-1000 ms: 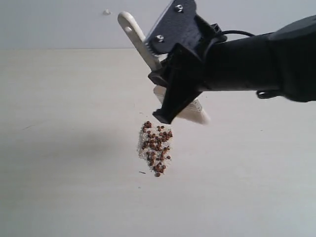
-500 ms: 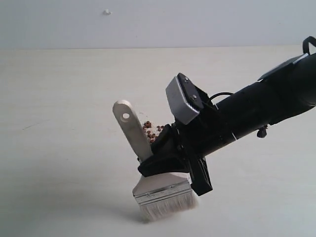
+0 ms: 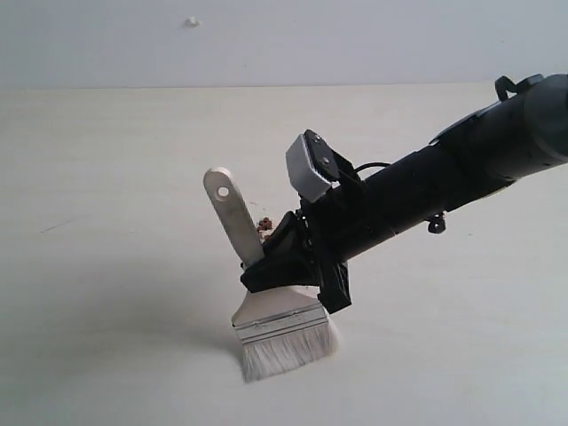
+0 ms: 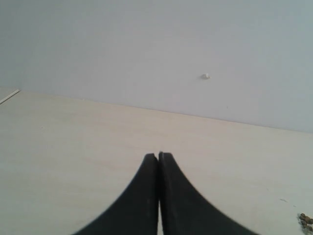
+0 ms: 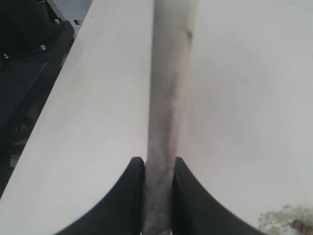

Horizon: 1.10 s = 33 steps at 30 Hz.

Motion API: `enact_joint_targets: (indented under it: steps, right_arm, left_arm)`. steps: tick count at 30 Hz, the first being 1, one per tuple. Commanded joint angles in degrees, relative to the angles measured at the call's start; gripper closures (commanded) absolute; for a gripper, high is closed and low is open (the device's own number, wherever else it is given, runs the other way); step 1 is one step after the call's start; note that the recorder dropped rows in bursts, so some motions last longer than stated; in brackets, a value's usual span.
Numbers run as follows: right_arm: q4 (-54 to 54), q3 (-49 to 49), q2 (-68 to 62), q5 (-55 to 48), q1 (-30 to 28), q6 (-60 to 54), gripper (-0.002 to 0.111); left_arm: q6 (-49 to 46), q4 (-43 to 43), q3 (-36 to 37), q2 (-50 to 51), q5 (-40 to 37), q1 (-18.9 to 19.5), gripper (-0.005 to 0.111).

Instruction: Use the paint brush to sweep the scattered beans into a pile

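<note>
My right gripper (image 3: 277,266) is shut on the pale wooden handle of the paint brush (image 3: 266,306), which stands nearly upright with its cream bristles (image 3: 288,349) pressed on the table on the near side of the beans. Only a few reddish-brown beans (image 3: 265,224) show behind the handle; the rest of the pile is hidden by the arm. In the right wrist view the handle (image 5: 168,88) runs out from between the fingers of that gripper (image 5: 159,161), and whitish crumbs (image 5: 286,220) lie at one corner. The left gripper (image 4: 158,155) is shut on nothing, with a few beans (image 4: 306,220) at the frame's edge.
The pale table (image 3: 115,222) stretches on all sides, meeting a grey wall (image 3: 133,40) at the back. A small white speck (image 3: 192,21) sits on the wall. Dark equipment (image 5: 24,73) lies past the table edge in the right wrist view.
My right arm swung the brush from behind the pile over to its near side and set the bristles down, then drew slightly back toward the beans. The arm now covers most of the pile.
</note>
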<state>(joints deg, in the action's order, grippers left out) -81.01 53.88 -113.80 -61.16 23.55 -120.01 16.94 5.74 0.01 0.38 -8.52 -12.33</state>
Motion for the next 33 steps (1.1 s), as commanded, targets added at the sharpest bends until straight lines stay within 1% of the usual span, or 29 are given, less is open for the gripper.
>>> enact_joint_targets:
  steps: [1,8,14,24,28,33]
  right_arm:
    - [-0.34,3.7,-2.32,0.85,-0.4,-0.63,0.108]
    - [0.29,7.25,-2.98,2.5,-0.4,-0.63,0.108]
    - [0.8,7.18,-2.98,7.68,-0.4,-0.63,0.108]
    - [0.83,10.54,-2.98,6.53,-0.4,-0.63,0.108]
    - [0.95,10.49,-2.98,6.83,-0.4,-0.63,0.108]
    - [0.96,10.49,-2.56,2.3,-0.4,-0.63,0.108]
  left_arm:
    - [-0.33,-0.23,-0.01,-0.38,0.2,-0.26,0.107]
    - [-0.33,-0.23,-0.01,-0.38,0.2,-0.26,0.107]
    - [-0.33,-0.23,-0.01,-0.38,0.2,-0.26,0.107]
    - [-0.33,-0.23,-0.01,-0.38,0.2,-0.26,0.107]
    - [-0.33,-0.23,-0.01,-0.38,0.2,-0.26,0.107]
    - [-0.33,-0.23,-0.01,-0.38,0.2,-0.26,0.107]
